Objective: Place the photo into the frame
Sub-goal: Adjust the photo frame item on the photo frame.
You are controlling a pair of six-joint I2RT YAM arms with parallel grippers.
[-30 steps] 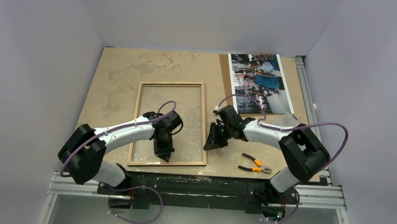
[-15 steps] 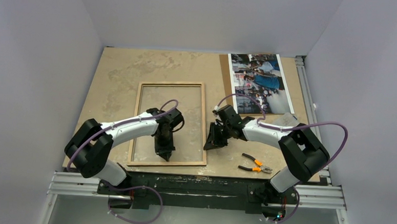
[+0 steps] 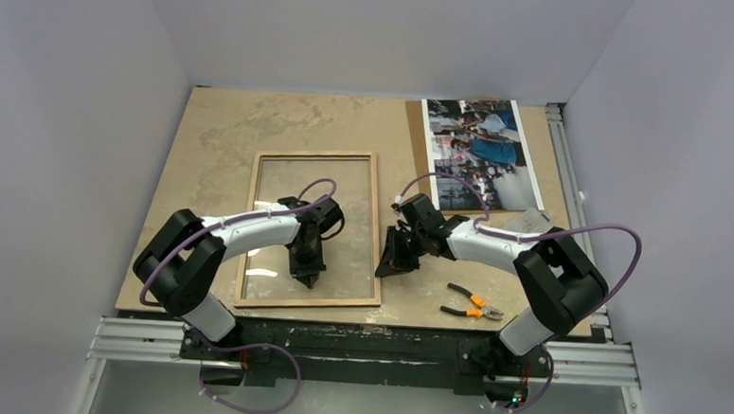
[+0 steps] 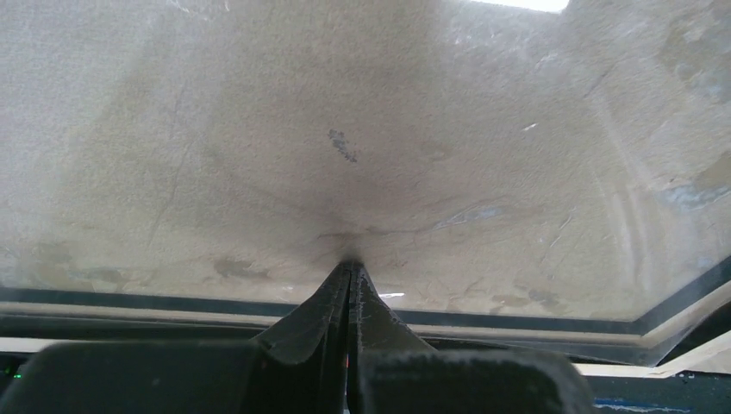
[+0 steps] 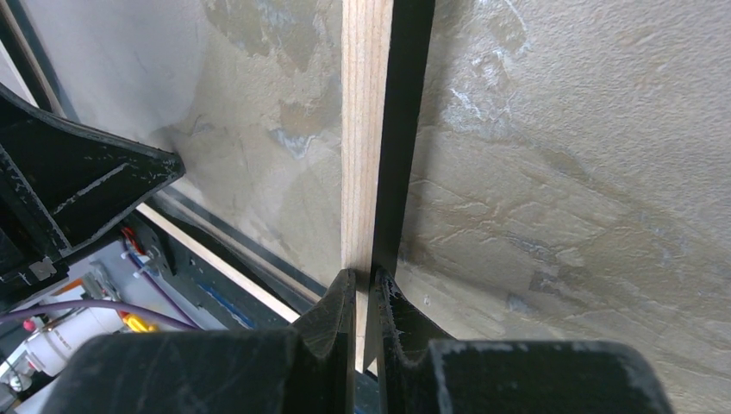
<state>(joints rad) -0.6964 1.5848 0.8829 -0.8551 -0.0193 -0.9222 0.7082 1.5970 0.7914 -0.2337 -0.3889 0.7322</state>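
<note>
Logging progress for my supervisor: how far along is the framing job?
Done: the frame lies back up, with the backing board out. In hand: the right gripper is shut on the frame's right rail; the left gripper, shut, rests its tip on the pane. Left: the photo lies on that board, not yet in the frame.

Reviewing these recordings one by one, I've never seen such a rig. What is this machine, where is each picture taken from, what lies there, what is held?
Two robot arms, left and right, stand at the near edge of a tan table. The wide picture looks down from above; the other two come from wrist cameras. A thin rectangular picture frame lies wood-coloured back up. The left gripper is shut, tip on its clear pane; the right gripper clamps its right rail. Far right: a colour street photo on a brown backing board; orange-handled pliers nearer.
</note>
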